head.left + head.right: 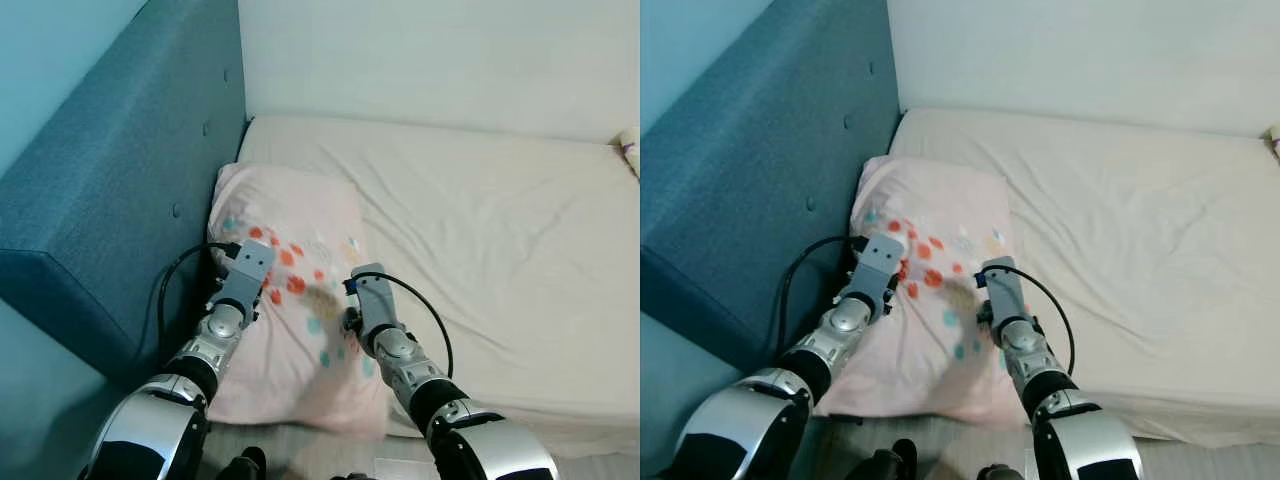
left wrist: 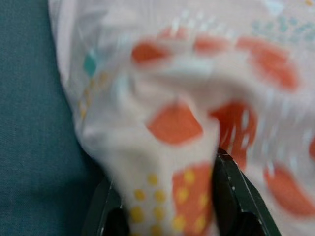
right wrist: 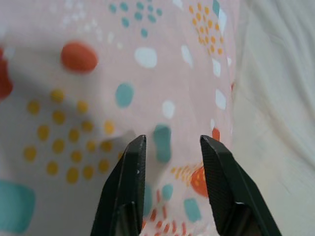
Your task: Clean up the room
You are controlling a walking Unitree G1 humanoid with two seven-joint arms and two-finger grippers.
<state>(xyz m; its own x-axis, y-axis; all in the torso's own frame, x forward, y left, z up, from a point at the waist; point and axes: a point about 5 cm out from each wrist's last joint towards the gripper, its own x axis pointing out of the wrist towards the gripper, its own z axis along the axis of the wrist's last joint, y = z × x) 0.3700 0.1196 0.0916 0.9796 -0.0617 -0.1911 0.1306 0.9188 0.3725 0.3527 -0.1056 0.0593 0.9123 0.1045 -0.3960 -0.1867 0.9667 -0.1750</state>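
My left gripper (image 2: 170, 196) pinches a fold of the pillow (image 1: 290, 300): in the left wrist view the spotted cloth bunches up between my two black fingers (image 2: 231, 191), which press on it from both sides. My right gripper (image 3: 170, 162) hovers just over the pillow's other side with its fingers (image 3: 129, 182) spread and nothing between them, only printed cloth beneath.

The pillow lies at the near left corner of the bed (image 1: 500, 250), its near edge hanging a little past the mattress toward me, its left edge against the blue headboard (image 1: 110, 200). Beyond it the sheet runs out wrinkled to the white wall (image 1: 440, 60), and something small sits at the far right edge, too little in view to name.

I judge the step in hand to be taking hold of the pillow to straighten it. Next I should lower the right gripper and close it on the cloth, so that both sides lift evenly; a one-sided pull would likely twist it.
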